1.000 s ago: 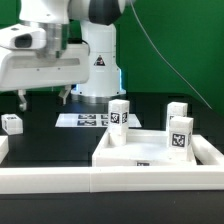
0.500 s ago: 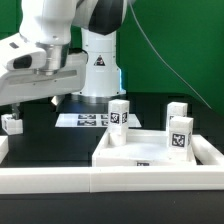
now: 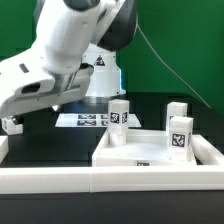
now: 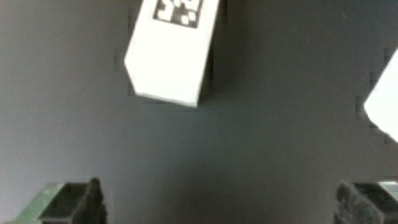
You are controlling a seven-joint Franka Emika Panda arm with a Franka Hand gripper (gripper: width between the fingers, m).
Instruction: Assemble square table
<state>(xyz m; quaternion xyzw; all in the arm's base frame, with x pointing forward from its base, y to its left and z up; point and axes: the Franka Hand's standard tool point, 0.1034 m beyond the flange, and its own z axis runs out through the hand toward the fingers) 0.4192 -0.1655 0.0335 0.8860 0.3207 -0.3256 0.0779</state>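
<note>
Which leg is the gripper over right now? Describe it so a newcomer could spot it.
Start at the square table top near the front, then look across the black table to the exterior view's far left. The lone peg leg there sits under the open gripper; the other legs stand clustered by the top.

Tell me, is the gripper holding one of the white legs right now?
No. In the wrist view the gripper is open with nothing between its fingertips, and the nearest white leg lies on the dark table ahead of it.

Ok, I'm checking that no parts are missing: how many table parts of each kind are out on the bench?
Peg legs: 4
Square table top: 1
Total: 5
</note>
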